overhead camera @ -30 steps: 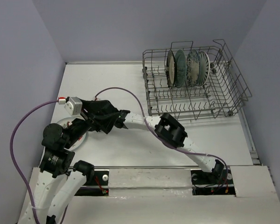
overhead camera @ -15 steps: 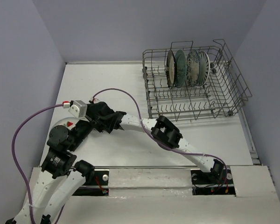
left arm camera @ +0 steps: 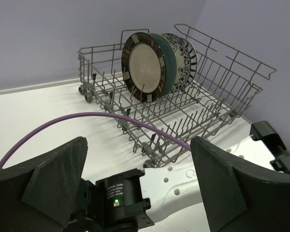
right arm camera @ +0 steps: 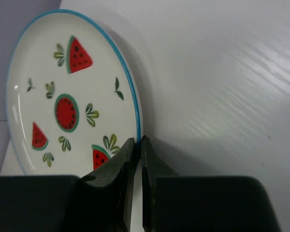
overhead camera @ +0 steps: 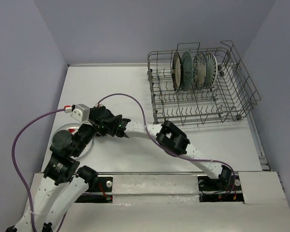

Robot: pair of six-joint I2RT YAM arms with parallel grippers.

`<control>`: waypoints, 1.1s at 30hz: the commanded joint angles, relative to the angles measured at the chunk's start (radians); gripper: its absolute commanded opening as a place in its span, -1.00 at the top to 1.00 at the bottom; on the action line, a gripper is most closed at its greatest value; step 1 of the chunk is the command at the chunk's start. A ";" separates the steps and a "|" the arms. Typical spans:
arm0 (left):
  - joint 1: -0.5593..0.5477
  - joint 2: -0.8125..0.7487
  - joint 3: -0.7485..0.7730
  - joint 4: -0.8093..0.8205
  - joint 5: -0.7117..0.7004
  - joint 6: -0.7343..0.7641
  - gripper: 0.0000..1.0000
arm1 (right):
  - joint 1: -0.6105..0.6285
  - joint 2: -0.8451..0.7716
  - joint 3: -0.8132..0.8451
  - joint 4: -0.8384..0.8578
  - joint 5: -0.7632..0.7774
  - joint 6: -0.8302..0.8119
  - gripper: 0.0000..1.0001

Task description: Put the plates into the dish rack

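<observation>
A white plate (right arm camera: 63,96) with a blue rim and watermelon marks lies at the table's near left, partly under the arms (overhead camera: 63,130). My right gripper (right arm camera: 137,141) is shut on this plate's right rim, one finger above it and one below. My left gripper (left arm camera: 137,145) hangs open just above the right wrist, facing the dish rack (left arm camera: 208,111), with nothing between its fingers. Standing upright in the rack (overhead camera: 203,104) are a brown-rimmed plate (left arm camera: 142,66), a teal plate (left arm camera: 168,60), a blue-floral plate (overhead camera: 199,71) and a striped plate (overhead camera: 211,70).
The right arm's white links (overhead camera: 171,137) cross the table's middle towards the left. Purple cables (overhead camera: 130,99) loop above both wrists. The rack stands at the far right near the back wall; grey walls close in on the left and right.
The right gripper's jaws have closed onto the plate's rim. Both wrists have sunk a little. The left gripper has stayed open.
</observation>
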State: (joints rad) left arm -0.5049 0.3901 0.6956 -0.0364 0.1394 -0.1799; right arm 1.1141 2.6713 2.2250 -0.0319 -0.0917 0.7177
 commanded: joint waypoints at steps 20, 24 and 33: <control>0.025 0.078 -0.011 0.013 -0.058 -0.001 -0.98 | -0.050 -0.605 -0.896 0.107 0.297 -0.096 0.19; 0.046 0.087 -0.005 -0.008 -0.129 -0.024 -0.98 | -0.050 -0.587 -0.929 0.101 0.253 -0.087 0.11; 0.081 0.112 0.002 -0.031 -0.225 -0.036 -0.98 | -0.050 -0.531 -0.932 0.101 0.165 -0.074 0.54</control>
State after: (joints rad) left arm -0.4355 0.4858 0.6823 -0.0898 -0.0402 -0.2108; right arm 1.0607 2.0895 1.3125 0.1146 0.1223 0.6495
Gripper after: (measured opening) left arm 0.990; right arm 0.334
